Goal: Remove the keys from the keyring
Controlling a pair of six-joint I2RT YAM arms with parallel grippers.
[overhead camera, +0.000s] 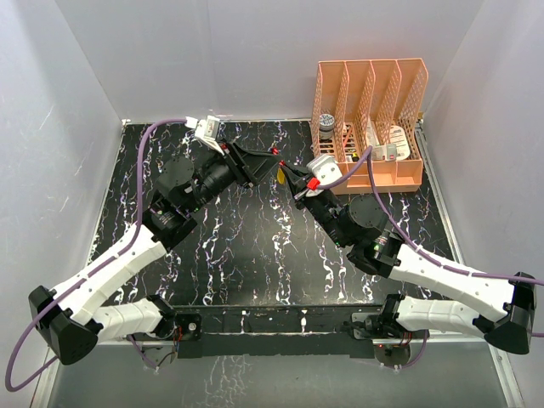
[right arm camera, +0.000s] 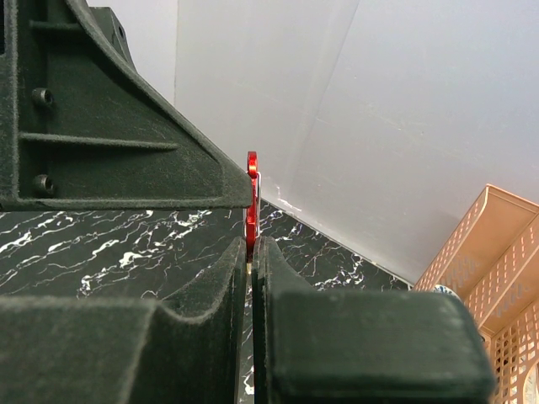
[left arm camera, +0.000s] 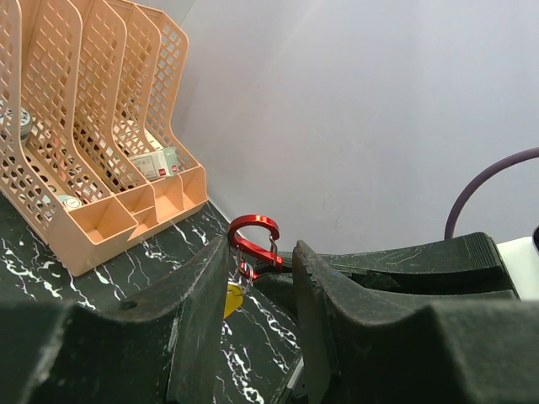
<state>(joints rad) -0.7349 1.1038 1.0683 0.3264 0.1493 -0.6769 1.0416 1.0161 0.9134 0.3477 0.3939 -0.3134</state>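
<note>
While my right gripper (right arm camera: 249, 246) clamped the keyring (right arm camera: 251, 187) steady, my left gripper (left arm camera: 259, 271) stood open, seemingly to take the key (left arm camera: 233, 300).

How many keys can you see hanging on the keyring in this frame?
1: a yellow key hangs just below the red keyring, which the right gripper pinches above the table. Others could be hidden from these views.
</note>
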